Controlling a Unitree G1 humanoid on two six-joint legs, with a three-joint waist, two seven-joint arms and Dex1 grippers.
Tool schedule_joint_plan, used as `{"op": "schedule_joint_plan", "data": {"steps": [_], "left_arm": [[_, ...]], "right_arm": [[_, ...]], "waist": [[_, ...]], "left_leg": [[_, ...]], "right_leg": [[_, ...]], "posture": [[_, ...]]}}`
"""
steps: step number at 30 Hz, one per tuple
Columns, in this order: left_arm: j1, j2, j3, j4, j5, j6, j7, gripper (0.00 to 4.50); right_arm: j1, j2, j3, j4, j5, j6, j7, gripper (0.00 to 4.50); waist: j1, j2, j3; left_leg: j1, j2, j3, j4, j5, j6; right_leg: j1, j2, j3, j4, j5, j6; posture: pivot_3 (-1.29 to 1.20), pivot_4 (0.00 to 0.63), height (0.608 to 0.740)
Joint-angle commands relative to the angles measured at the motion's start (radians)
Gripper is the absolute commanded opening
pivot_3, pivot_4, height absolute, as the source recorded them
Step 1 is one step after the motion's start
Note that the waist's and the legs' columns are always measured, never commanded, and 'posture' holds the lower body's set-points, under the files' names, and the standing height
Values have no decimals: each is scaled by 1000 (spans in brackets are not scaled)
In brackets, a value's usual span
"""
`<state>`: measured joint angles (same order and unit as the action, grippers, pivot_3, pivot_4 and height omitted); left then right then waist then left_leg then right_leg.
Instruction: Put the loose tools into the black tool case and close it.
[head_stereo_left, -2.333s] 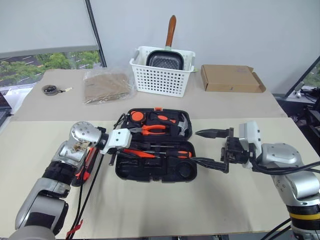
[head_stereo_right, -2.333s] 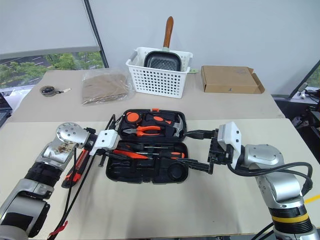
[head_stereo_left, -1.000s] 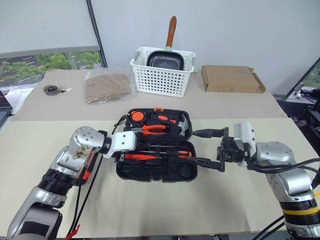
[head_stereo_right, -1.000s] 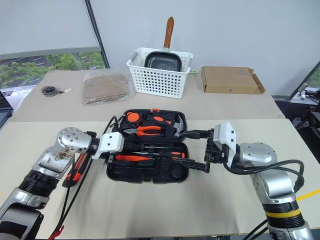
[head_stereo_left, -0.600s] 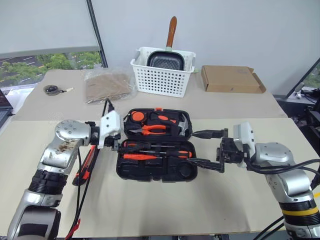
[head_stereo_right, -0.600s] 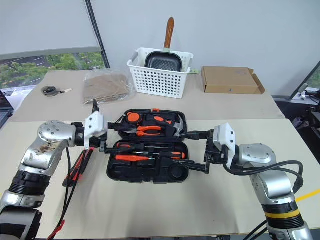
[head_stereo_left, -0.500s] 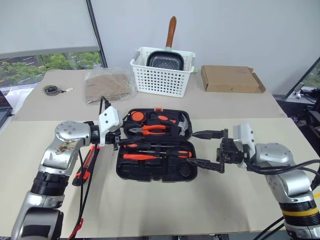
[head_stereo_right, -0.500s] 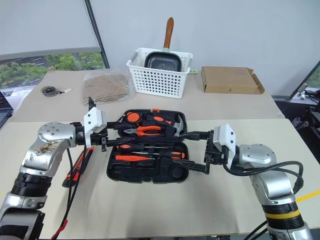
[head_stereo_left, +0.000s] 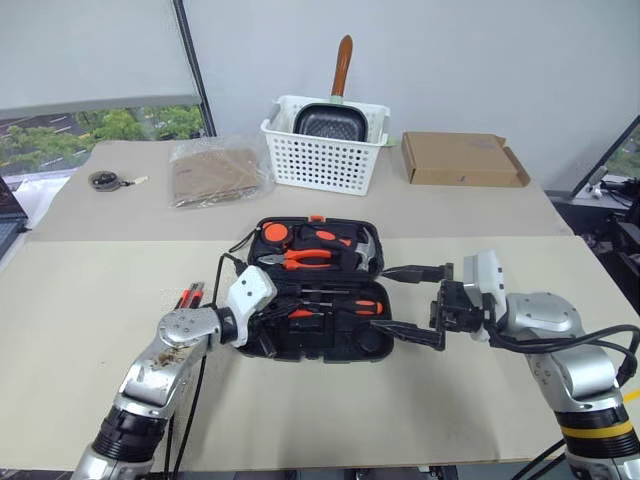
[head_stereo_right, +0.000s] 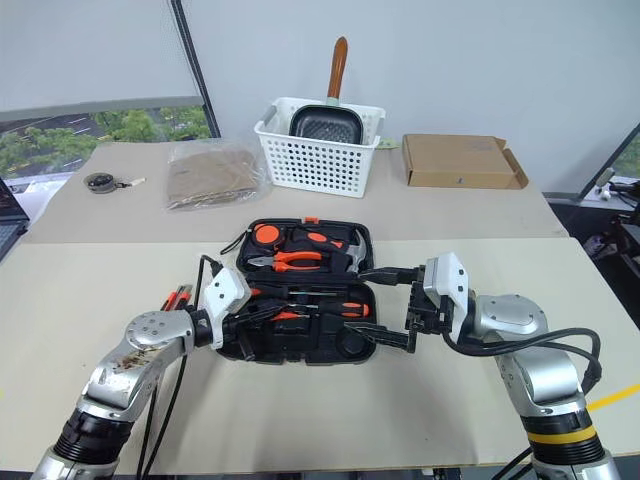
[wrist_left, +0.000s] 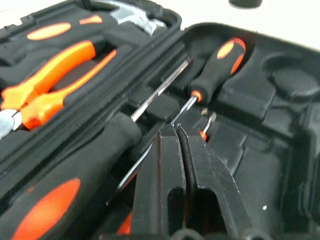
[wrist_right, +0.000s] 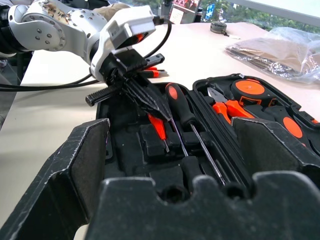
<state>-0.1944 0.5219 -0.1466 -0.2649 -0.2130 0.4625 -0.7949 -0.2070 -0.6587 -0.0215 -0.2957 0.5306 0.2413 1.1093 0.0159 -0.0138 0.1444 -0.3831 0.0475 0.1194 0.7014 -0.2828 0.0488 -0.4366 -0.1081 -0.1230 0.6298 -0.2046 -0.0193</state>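
On the beige table (head_stereo_left: 90, 300), left claw (head_stereo_left: 268, 322) pressed together in the black tool case (head_stereo_left: 330, 345), right claw (head_stereo_left: 412, 300) spread.

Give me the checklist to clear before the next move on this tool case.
1. Black tool case open and flat on the table: ok.
2. Every loose tool inside: not ok, the orange-black utility knife lies on the table left of the case.
3. Left gripper clear of the case: not ok, it is shut with its tips in the near half.
4. Right gripper open beside the case's right edge: ok.
5. Red tester screwdriver seated in its recess: cannot tell.
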Motion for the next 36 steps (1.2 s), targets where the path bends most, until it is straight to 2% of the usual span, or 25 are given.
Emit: {"op": "schedule_joint_plan", "data": {"steps": [1, 10, 15, 18, 21, 24, 30, 31, 36], "left_arm": [[-7, -1, -13, 5, 35, 17, 46, 132], [-12, -15, -43, 20, 30, 86, 64, 132], [-15, -55, 64, -14, -33, 24, 102, 132], [-17, -57, 145, -68, -85, 78, 128, 132], [-73, -36, 257, -106, -186, 186, 148, 842], [-136, -22, 400, -99, -234, 213, 220, 1877], [46, 38, 551, -181, -223, 279, 303, 4244], [91, 35, 577, -204, -229, 288, 313, 4481], [237, 24, 635, -276, -240, 318, 357, 4481]], "right_arm": [[2, -16, -27, -41, 5, -19, 0, 4500], [8, -36, -32, -51, 10, -10, -4, 4500], [-9, -41, -30, -41, 14, -9, 3, 4500], [-25, -40, -25, -25, 16, -12, 15, 4500], [-48, -25, -13, 1, 16, -17, 26, 4500], [-78, 8, 5, 34, 19, -27, 37, 4500], [-145, 48, 34, 98, 10, -44, 80, 4500], [-153, 50, 36, 108, 14, -44, 91, 4500], [-191, 61, 42, 159, 17, -47, 134, 4500]], "waist": [[0, 0, 0], [1, 1, -1], [1, 1, -1], [-3, 0, 0], [-2, 0, 0], [-1, 0, 0], [-12, 0, 0], [-12, 0, 0], [4, -3, 1]], "left_leg": [[0, 0, 0, 0, 0, 0], [1, 0, 0, 0, 0, 0], [2, 0, 0, 0, 0, 0], [-1, 0, -1, 0, 0, 1], [-1, 1, -1, -1, 0, 0], [-1, 0, -1, 0, 0, 0], [2, 0, 1, -4, 1, 0], [2, 0, 1, -4, 2, -2], [-1, 0, 0, -4, 3, -6]], "right_leg": [[0, 0, 0, 0, 0, 0], [1, -1, 0, 0, 0, 0], [1, -1, 0, 0, 0, 0], [-1, -1, 0, 0, 0, 0], [-1, 0, 0, 0, 0, 0], [0, 0, -1, 0, 0, 0], [0, -1, 2, -2, 1, 0], [0, -1, 2, -1, 2, -2], [-1, -2, -1, -3, 2, -3]], "posture": [[0, 150, 700], [0, 150, 700], [0, 150, 700], [0, 150, 700], [0, 150, 700], [0, 150, 700], [0, 150, 700], [0, 150, 700], [0, 150, 700]]}}
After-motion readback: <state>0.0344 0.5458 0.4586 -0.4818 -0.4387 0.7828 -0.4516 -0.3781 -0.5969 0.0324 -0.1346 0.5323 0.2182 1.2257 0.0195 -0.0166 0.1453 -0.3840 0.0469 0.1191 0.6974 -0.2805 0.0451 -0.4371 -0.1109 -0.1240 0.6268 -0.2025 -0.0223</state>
